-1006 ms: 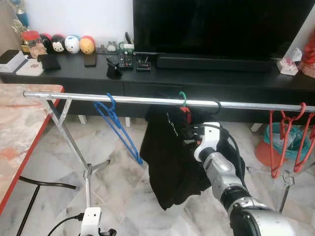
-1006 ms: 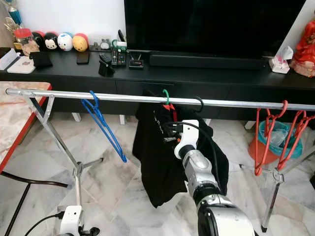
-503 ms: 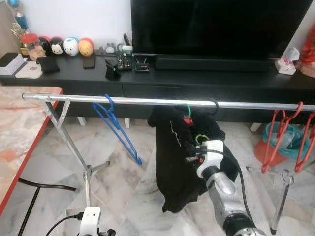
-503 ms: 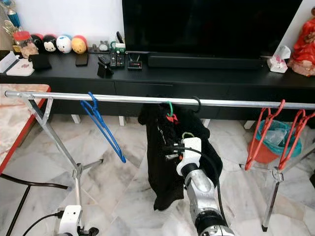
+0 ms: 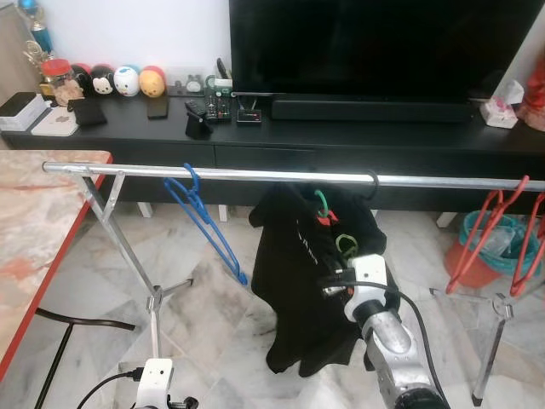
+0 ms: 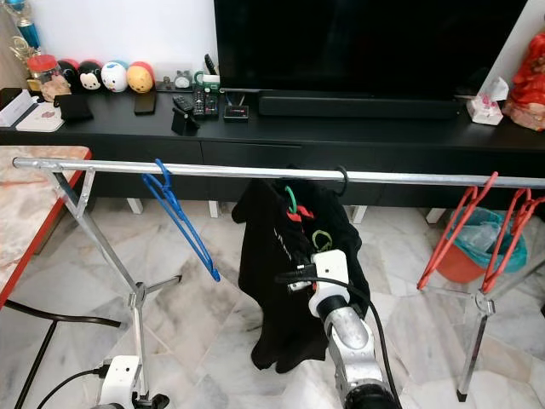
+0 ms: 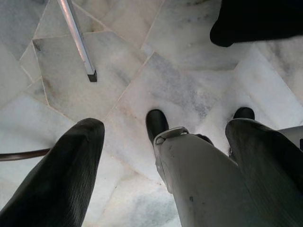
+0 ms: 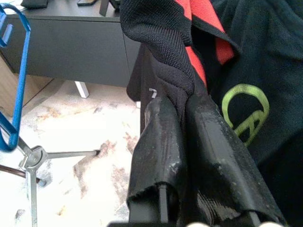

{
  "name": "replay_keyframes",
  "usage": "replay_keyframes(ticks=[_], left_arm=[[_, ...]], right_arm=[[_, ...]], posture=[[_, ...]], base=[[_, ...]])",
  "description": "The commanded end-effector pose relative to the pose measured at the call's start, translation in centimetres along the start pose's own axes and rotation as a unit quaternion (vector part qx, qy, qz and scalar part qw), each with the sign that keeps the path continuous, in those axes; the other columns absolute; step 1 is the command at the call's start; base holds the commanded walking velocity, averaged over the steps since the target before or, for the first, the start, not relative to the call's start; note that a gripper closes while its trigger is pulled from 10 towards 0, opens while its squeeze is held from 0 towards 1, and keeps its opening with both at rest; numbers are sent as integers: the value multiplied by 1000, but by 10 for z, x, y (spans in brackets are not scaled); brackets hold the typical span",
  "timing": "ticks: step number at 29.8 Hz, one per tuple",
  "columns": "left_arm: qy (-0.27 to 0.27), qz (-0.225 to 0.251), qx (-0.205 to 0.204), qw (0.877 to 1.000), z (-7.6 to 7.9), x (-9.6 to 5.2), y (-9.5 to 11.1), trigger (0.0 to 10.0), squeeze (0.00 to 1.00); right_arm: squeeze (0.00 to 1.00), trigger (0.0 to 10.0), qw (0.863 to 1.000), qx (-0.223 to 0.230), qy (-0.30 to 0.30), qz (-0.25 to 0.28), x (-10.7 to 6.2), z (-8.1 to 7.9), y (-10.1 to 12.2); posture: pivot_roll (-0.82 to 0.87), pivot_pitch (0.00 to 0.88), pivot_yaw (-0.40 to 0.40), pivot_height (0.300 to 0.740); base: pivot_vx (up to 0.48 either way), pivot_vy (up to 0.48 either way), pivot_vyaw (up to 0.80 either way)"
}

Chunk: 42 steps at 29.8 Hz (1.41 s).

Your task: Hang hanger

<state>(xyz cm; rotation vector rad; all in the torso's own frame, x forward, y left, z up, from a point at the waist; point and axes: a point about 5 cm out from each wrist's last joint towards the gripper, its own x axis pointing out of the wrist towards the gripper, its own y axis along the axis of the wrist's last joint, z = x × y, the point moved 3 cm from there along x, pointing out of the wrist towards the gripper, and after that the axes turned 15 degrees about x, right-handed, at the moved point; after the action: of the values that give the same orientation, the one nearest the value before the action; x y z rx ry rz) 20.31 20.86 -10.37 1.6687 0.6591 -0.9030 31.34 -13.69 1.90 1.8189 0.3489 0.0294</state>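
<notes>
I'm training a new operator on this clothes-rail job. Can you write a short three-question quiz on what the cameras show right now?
1. True or false: the green hanger hook is sitting on the metal rail.
2. What is the right gripper clamped on? A) the blue hanger B) the black garment C) a red hanger
3. Fill in: the left gripper hangs low, pointing at the ____ floor.

Key
1. False: the hook hangs just below the rail, not over it.
2. B: the fingers pinch the dark fabric near its collar.
3. Marble: pale veined tiles lie under its fingers.
</notes>
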Motion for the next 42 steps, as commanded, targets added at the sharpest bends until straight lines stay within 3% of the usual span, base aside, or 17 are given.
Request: replay_keyframes(ticks=[1, 7, 14, 21, 42], left_arm=[[-2, -4, 8, 1000, 2, 0, -3, 10000, 0], [7, 2, 5, 1000, 0, 0, -1, 10000, 0], [11, -1, 9, 1000, -1, 0, 1, 10000, 0], [14, 0, 6, 1000, -2, 0, 1, 10000, 0], [11, -2, 9, 1000, -3, 0, 0, 10000, 0]], right_arm=[[0, 10000, 1000, -8, 5, 19, 0, -2, 7], [0, 10000, 1000, 1, -14, -20, -10, 4, -15], [0, 10000, 994, 50, -59, -79, -16, 22, -39], [0, 10000, 990, 79, -95, -75, -13, 36, -32], [0, 10000, 990, 91, -89, -58, -3, 31, -23]], posture=[[-43, 0, -13, 740], [-42, 0, -11, 740], [-41, 0, -6, 740], [-35, 0, -1, 740], [-34, 0, 4, 740]], base=[[0, 0, 0], [0, 0, 0], [0, 0, 0], [-336, 0, 0], [-374, 0, 0]])
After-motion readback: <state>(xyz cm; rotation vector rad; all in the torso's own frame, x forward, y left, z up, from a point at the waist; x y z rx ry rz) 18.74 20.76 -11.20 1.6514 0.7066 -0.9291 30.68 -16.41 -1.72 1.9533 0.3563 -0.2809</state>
